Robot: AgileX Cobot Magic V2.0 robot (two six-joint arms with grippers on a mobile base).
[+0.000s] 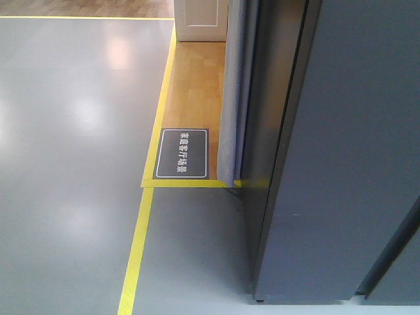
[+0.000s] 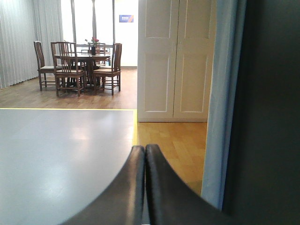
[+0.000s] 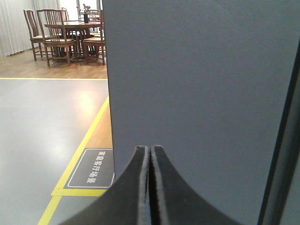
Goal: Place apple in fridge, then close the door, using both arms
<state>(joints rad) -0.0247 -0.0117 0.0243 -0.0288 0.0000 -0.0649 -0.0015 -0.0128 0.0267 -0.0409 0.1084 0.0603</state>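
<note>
**Both grippers pressed shut, fridge exterior only**

Nearest the left wrist camera: left gripper (image 2: 145, 149), two curved black fingers (image 2: 126, 187) pressed together with nothing between them, aimed level over the grey floor (image 2: 61, 154). Left of the fridge in that view: dining table (image 2: 82, 57) with dark wooden chairs (image 2: 68, 70) and a vase of flowers (image 2: 93, 47); white panelled double door (image 2: 173, 61); pale curtain (image 2: 220, 93) hanging just beside the fridge's dark edge.

Nearest the right wrist camera: right gripper (image 3: 150, 150), fingers (image 3: 168, 192) likewise touching, empty, pointed straight at the fridge (image 3: 201, 84), whose flat dark grey outer panel fills most of that view. No interior, shelf or bin shows, so contents cannot be told. The door looks closed from these views.

Apple: seen in no view.

Floor left of the fridge: yellow tape line (image 1: 138, 249) bordering a wood strip (image 1: 197, 85). Dark floor placard (image 1: 182, 153) with white Chinese characters, too small to read reliably.
</note>
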